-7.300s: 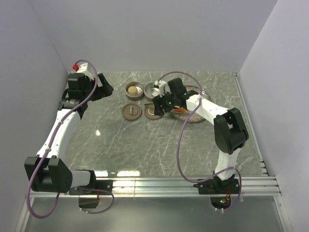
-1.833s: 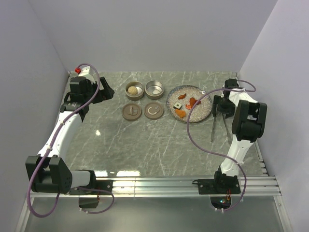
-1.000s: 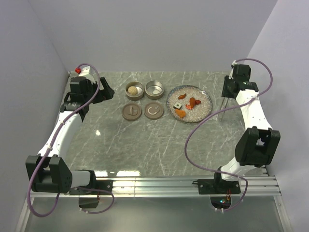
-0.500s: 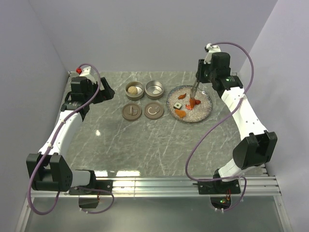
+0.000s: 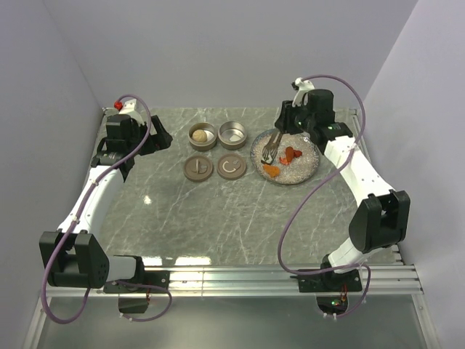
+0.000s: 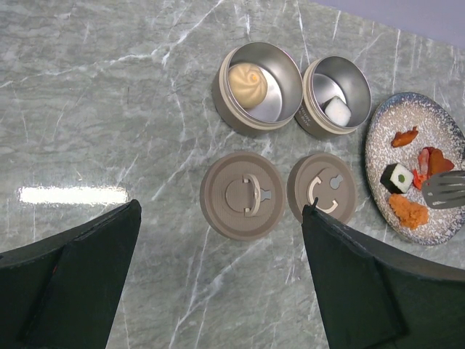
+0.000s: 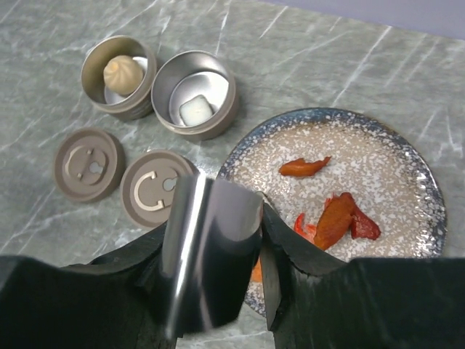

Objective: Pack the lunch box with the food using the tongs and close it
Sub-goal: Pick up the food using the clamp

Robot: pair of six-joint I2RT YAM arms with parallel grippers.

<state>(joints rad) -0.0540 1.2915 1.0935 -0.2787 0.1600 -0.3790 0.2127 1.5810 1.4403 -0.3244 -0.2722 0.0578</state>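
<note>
Right wrist view: slim grey metal tongs sit clamped in the jaws of the right gripper, above the speckled grey plate bearing orange-red food pieces. The left gripper hovers with jaws wide apart, well away from the tongs.

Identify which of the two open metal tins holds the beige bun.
The tin farther from the speckled plate: a swirled beige bun sits inside. The other tin, beside the plate, holds only a small white cube.
</note>
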